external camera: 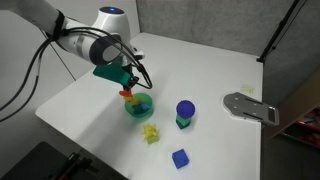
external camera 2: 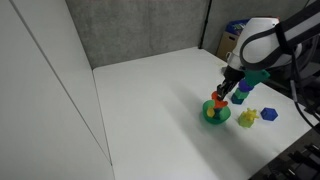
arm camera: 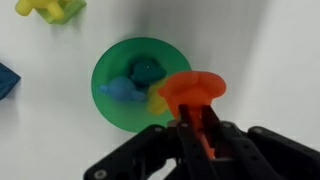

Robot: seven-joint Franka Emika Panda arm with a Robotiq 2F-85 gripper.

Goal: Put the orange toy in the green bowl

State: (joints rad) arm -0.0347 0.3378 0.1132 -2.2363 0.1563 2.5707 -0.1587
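My gripper (arm camera: 196,125) is shut on the orange toy (arm camera: 190,90) and holds it just above the green bowl (arm camera: 120,65), over its right rim in the wrist view. The bowl holds small blue and yellow pieces. In both exterior views the orange toy (external camera: 127,95) (external camera 2: 219,101) hangs from the gripper (external camera: 129,90) (external camera 2: 222,97) directly above the green bowl (external camera: 139,107) (external camera 2: 216,115) on the white table.
A yellow-green lumpy toy (external camera: 151,133) (external camera 2: 247,117) (arm camera: 48,9) lies near the bowl. A blue cube (external camera: 180,158) (arm camera: 5,80), a blue round-topped thing on a green base (external camera: 185,113) and a grey flat tool (external camera: 250,106) also stand on the white table (external camera: 100,110).
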